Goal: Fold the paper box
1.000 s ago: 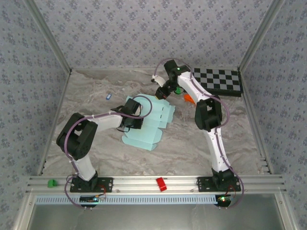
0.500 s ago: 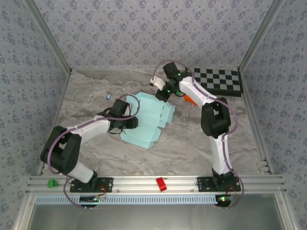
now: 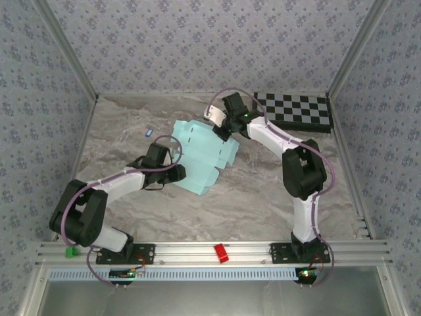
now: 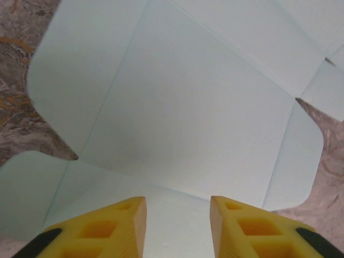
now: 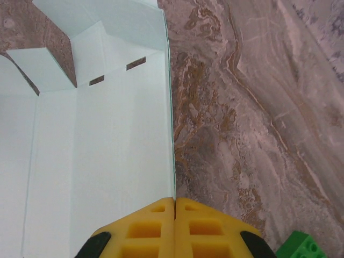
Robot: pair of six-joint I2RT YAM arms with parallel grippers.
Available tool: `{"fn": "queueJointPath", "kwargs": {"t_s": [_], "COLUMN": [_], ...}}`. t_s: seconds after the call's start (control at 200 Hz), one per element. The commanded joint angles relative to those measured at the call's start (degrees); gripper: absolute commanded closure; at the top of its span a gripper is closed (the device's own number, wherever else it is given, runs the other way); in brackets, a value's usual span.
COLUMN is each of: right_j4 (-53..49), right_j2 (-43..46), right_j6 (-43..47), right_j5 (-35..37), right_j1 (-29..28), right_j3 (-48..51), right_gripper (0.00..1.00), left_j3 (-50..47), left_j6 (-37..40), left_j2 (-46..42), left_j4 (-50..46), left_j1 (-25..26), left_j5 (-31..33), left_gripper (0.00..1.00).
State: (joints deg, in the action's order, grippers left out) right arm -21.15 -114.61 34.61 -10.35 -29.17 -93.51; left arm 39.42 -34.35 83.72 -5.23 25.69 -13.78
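While the pale blue paper box (image 3: 197, 155) sits unfolded mid-worktop (image 3: 263, 191), flaps and slits showing, right gripper (image 5: 175, 200) is clenched on its 1 o'clock edge. Left gripper (image 4: 177, 200) is released at 8 o'clock.

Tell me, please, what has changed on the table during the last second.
The box slid away from the arms' bases. The left gripper opened, and the left arm rose and stretched out. The right gripper stayed shut on an edge of the box. The checkerboard kept its place.
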Motion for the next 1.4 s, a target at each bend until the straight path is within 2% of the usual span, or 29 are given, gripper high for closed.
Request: {"fn": "queueJointPath", "kwargs": {"t_s": [0.0,0.21,0.3,0.65,0.785,0.92,1.394], "right_j4": [4.84,10.25,12.72,22.42,28.53,33.16,50.5], "right_j2": [2.62,4.07,4.54,6.71,7.37,6.72,5.33], "right_j6": [2.16,4.44,5.88,10.63,15.07,19.57,28.28], "right_j5": [3.33,6.65,8.38,13.56,16.4,20.39,26.26], "right_j1": [-0.78,-2.44,-3.43,-6.45,-8.12,-9.98,-13.93], "right_j3": [2.11,6.18,8.12,15.22,19.44,21.99,31.75], "right_gripper": [1.0,1.0,1.0,1.0,1.0,1.0,1.0], "left_j3": [-0.75,-1.3,-1.86,-2.57,-2.13,-1.64,-1.38], "left_j6": [-1.83,-4.25,-5.58,-8.73,-8.92,-9.07,-9.62], "left_j2": [2.38,5.48,6.15,7.49,7.86,8.26,8.78], "left_j4": [3.94,5.32,5.92,9.01,9.18,9.27,9.71], "left_j1": [-0.72,-0.82,-0.82,-0.74,-0.67,-0.52,-0.12], "left_j5": [-1.46,0.43,1.35,1.29,1.21,1.13,0.95], "left_gripper": [0.69,0.89,0.93,0.95,0.96,0.96,0.96]}}
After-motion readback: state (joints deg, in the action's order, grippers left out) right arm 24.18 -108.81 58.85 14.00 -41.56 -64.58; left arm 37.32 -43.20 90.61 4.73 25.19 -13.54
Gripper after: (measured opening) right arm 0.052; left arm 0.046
